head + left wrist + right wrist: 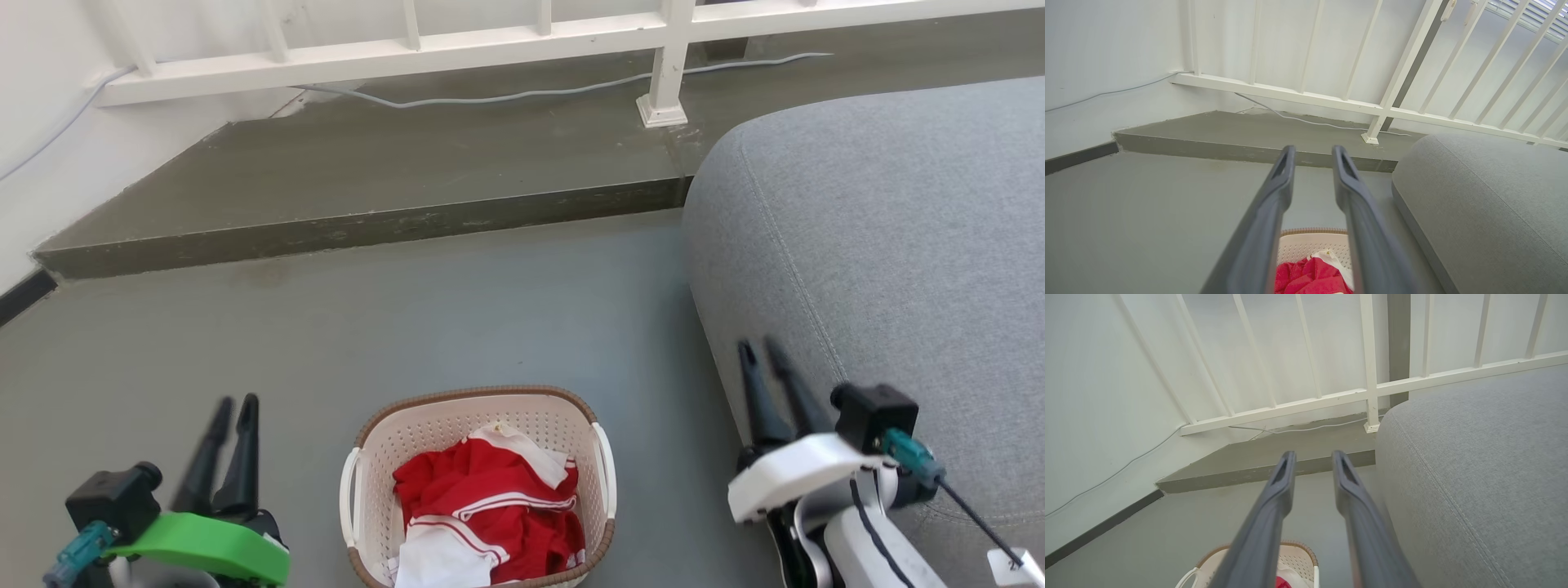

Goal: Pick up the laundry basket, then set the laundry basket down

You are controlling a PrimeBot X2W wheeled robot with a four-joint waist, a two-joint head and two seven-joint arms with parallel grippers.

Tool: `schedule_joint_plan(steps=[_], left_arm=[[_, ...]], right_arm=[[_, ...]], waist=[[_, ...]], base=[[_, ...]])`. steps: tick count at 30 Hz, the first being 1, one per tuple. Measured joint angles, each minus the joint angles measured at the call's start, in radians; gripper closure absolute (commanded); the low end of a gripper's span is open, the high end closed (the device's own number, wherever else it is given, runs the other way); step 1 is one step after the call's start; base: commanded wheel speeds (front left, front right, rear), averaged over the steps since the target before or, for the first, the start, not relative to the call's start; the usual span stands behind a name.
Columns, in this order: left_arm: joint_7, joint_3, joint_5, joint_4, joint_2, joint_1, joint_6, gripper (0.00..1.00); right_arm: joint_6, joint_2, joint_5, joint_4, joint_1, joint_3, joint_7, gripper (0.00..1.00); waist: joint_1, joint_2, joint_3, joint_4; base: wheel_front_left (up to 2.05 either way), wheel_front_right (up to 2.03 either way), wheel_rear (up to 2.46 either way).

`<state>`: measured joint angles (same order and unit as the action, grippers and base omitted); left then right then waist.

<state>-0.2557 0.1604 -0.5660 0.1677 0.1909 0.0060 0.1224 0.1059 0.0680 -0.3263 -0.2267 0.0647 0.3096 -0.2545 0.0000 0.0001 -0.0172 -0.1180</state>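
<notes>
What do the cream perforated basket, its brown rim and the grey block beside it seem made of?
The cream-white perforated laundry basket looks like matt moulded plastic: even rows of holes, smooth walls. Its brown rim looks woven, though it may be plastic moulded that way. The large grey cushioned block looks upholstered in coarse woven fabric, with a stitched seam.

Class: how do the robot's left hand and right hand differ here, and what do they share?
Colour: the left hand has a green shell behind its fingers; the right hand has a white one.
Place: the left hand is over bare floor, left of the laundry basket; the right hand is beside the grey sofa, right of the basket.
Shared: two dark fingers, parted, holding nothing.
</notes>
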Motion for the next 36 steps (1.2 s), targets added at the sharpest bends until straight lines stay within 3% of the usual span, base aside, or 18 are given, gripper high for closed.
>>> schedule_joint_plan(steps=[11,19,36], left_arm=[[0.020,-0.001,-0.070,0.018,-0.021,0.007,0.000,1.00],[0.054,-0.025,-0.173,0.021,-0.037,0.007,0.000,1.00],[0.114,-0.062,-0.348,0.039,-0.054,0.006,0.000,1.00]], right_arm=[[-0.017,-0.004,-0.072,-0.006,-0.038,-0.012,0.002,1.00],[-0.035,-0.005,-0.223,0.004,-0.038,-0.044,0.031,1.00],[-0.062,-0.005,-0.435,0.005,-0.038,-0.112,0.090,1.00]], waist=[[0.0000,0.0000,0.001,0.009],[0.0000,0.0000,0.002,0.021],[0.0000,0.0000,0.004,0.040]], base=[[0.00,0.00,0.00],[0.00,0.00,0.00],[0.00,0.00,0.00]])
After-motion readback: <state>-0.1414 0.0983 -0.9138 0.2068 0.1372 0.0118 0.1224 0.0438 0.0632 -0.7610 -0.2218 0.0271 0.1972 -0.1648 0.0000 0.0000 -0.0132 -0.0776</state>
